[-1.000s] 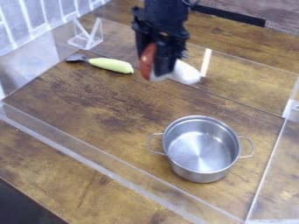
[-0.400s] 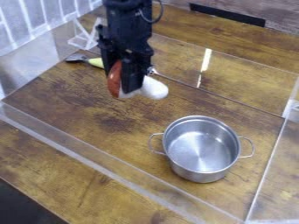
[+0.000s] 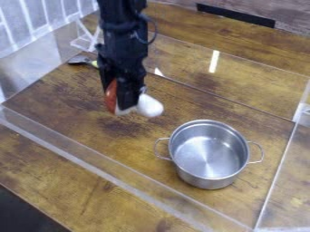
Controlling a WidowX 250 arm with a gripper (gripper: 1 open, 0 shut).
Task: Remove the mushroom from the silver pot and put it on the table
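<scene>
hand (image 3: 126, 98): pointing down | grips mushroom (image 3: 136, 101) | above table (image 3: 72, 100)

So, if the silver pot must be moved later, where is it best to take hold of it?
Grip the silver pot by its rim, coming straight down from above with one finger inside. It stands upright, open and empty, so the thin wall is free all around; its loop handles look too small to grip.
</scene>
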